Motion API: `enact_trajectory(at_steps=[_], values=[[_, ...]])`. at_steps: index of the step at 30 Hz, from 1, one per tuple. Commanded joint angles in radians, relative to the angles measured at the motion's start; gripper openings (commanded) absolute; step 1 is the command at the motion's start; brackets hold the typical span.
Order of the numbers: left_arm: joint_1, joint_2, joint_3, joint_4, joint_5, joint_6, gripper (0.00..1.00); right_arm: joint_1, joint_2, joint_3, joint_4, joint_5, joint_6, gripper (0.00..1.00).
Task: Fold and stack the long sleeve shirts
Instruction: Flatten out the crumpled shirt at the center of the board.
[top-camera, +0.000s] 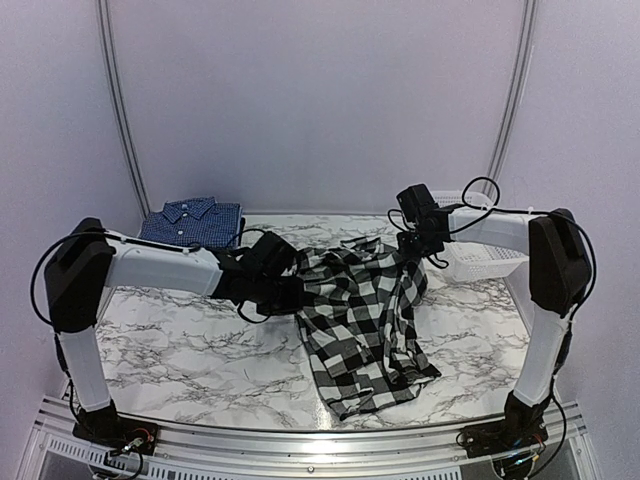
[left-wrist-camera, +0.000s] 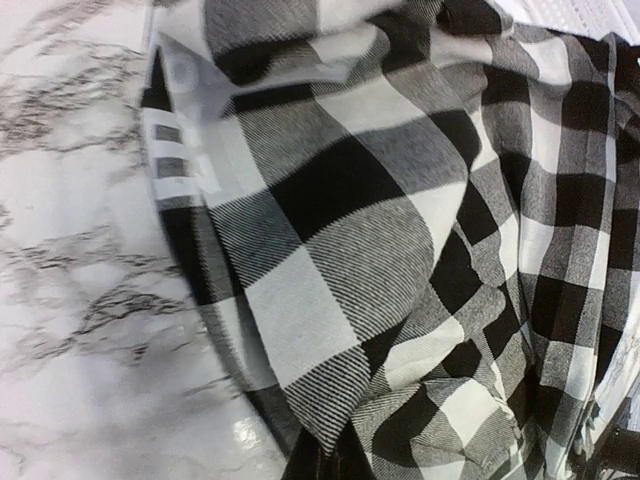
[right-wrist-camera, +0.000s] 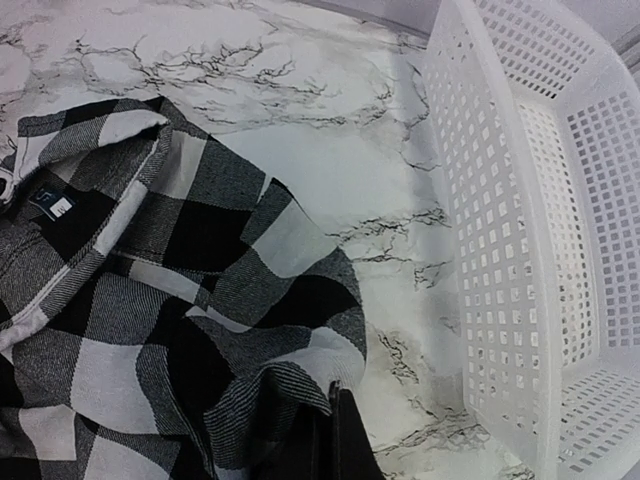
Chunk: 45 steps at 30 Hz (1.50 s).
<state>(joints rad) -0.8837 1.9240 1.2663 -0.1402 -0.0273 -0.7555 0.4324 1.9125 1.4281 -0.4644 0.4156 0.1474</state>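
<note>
The black-and-white check shirt (top-camera: 360, 315) lies spread and rumpled across the middle of the marble table, its lower end near the front edge. My left gripper (top-camera: 297, 293) is shut on the shirt's left edge; in the left wrist view the cloth (left-wrist-camera: 360, 230) fills the middle and right of the frame and hides most of the gripper (left-wrist-camera: 330, 462). My right gripper (top-camera: 413, 256) is shut on the shirt's upper right edge; in the right wrist view its dark closed fingers (right-wrist-camera: 340, 440) pinch a fold of the cloth (right-wrist-camera: 170, 300). A dark blue checked shirt (top-camera: 192, 222) lies folded at the back left.
A white plastic mesh basket (top-camera: 482, 255) stands at the back right, close beside my right gripper; its wall (right-wrist-camera: 500, 220) fills the right of the right wrist view. Bare marble table (top-camera: 180, 350) lies front left and front right of the shirt.
</note>
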Motion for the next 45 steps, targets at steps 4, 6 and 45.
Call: enact_trajectory(at_steps=[4,6,45], values=[[0.190,-0.311,-0.181,-0.061,-0.073,0.061,0.00,-0.032,-0.023,0.005,0.017,0.065,-0.030,0.00],[0.265,-0.376,-0.220,-0.098,-0.092,0.100,0.00,-0.040,-0.016,0.016,0.017,0.073,-0.037,0.00],[0.365,-0.694,-0.389,-0.306,-0.002,0.120,0.57,0.204,-0.279,-0.135,-0.106,0.023,0.007,0.63]])
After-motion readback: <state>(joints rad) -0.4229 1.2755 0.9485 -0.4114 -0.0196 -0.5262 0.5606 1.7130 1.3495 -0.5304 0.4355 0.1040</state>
